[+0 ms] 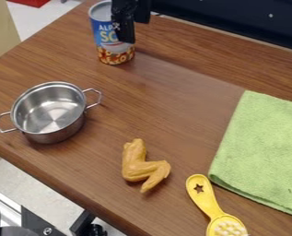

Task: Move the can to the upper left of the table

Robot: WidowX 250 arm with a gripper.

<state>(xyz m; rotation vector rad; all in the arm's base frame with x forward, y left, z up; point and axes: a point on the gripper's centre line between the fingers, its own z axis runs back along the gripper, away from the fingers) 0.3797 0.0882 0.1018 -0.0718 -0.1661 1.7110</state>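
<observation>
The black gripper (127,20) hangs down at the top of the camera view, left of centre. It overlaps the upper right side of the can (107,38), and whether it touches the can is unclear. Blue at its upper part and red and yellow lower down, the can stands upright on the upper left part of the brown wooden table (172,87). Part of its rim and label is hidden behind the gripper.
A metal pot (49,133) with two handles stands at the left. An orange-brown chicken wing (136,167) lies front of centre, with a yellow brush (203,196) to its lower right. A green cloth (265,152) covers the right side. A dark panel (246,20) borders the back.
</observation>
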